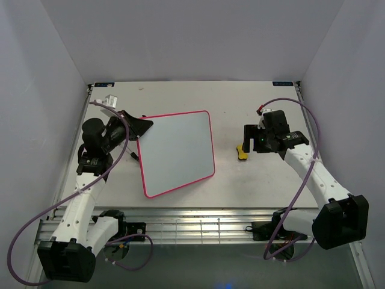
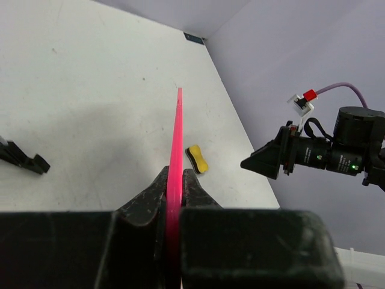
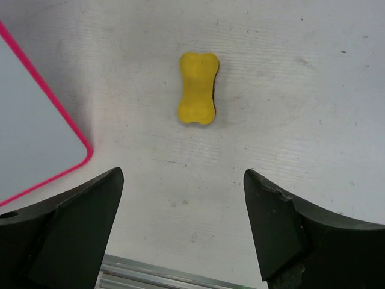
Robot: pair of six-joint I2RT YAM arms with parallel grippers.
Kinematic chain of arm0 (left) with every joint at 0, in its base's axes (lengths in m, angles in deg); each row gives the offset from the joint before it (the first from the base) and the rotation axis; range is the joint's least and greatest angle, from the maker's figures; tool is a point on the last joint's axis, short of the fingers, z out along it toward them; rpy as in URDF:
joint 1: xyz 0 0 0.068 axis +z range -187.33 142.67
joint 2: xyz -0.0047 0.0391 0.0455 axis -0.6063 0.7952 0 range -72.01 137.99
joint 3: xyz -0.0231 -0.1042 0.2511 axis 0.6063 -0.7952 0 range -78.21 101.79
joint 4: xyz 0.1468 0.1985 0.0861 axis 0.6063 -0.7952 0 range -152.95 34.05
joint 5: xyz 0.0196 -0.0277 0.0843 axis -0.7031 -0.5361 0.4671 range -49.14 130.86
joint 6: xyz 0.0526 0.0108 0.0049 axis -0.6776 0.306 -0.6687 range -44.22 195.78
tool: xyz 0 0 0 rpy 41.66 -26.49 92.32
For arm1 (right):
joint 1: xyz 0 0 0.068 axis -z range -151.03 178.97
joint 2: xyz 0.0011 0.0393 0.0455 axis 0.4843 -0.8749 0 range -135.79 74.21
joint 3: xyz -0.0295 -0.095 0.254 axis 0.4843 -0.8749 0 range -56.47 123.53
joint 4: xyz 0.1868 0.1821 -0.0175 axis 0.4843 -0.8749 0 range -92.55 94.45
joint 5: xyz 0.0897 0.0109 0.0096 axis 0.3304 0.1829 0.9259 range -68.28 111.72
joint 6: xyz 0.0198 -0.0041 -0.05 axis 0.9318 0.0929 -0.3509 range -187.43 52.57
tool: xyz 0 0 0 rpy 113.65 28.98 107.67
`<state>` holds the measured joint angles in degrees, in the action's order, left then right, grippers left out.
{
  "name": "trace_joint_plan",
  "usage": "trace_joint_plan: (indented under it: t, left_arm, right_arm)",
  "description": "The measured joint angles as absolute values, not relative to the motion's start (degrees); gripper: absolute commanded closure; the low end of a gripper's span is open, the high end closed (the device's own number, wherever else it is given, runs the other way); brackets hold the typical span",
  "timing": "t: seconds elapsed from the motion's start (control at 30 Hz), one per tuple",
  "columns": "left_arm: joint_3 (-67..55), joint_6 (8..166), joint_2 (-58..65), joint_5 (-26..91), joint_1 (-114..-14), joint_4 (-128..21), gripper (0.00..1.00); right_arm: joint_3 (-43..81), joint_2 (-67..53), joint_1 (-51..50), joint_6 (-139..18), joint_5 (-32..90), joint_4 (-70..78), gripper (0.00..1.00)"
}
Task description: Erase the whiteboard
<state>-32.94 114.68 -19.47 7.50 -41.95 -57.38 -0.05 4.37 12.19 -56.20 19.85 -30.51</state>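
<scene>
Two hands, two jobs, and you had them split sensibly. Your left hand (image 2: 175, 183) was clamped on the pink-red rim of the whiteboard (image 1: 177, 153), fingers pinched tight on either side of the edge in the lower middle of the left wrist view. I read that as an anchor, so the board would not swing about in the air under a wipe. The board sat at the centre of the overhead frame, turned a little askew, with its upper left corner in that grip. That edge was lifted, not lying flat. Its glossy face showed no writing I could make out from above.

Over at the right of the overhead frame, your right hand (image 3: 183, 226) hung with jaws spread wide and nothing between them. The yellow sponge (image 3: 198, 88) lay on the table straight ahead of it, in the upper middle of the right wrist view, apart from both fingers. The board's rounded corner showed at the left edge of that view, near the sponge but not touching it. My judgement: picking up the sponge was the step in hand, and wiping had not begun. The sponge lay lengthwise toward the hand, so that wide opening looked right for closing across its narrow waist.
</scene>
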Motion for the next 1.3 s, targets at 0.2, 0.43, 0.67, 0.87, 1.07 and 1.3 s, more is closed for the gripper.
trace_joint_plan:
  t: [0.2,0.43,0.67,0.87,1.07,1.3]
  left_arm:
    - [-30.3,112.6,-18.1,8.7,-41.9,-53.3,1.00]
    - [-28.1,111.7,-13.7,8.5,-41.9,-43.9,1.00]
    - [-24.7,106.6,-7.1,8.3,-41.9,-35.8,1.00]
    - [-22.8,102.8,-3.0,7.9,-41.1,-30.0,1.00]
    - [-22.7,102.0,-2.5,6.6,-37.1,-26.0,1.00]
    - [-22.3,102.8,-0.4,1.3,-30.1,-22.3,1.00]
  right_arm:
    - [-1.2,5.7,12.2,-56.1,22.6,-29.4,0.09]
    - [-2.6,6.3,12.2,-56.3,25.5,-28.4,0.10]
    - [-3.5,9.5,12.2,-56.4,28.5,-27.1,0.10]
    - [-6.0,13.3,12.1,-56.6,30.2,-25.9,0.10]
    - [-6.6,14.3,11.2,-56.8,31.9,-25.3,0.10]
    - [-6.6,14.2,9.2,-57.3,32.6,-25.4,0.10]
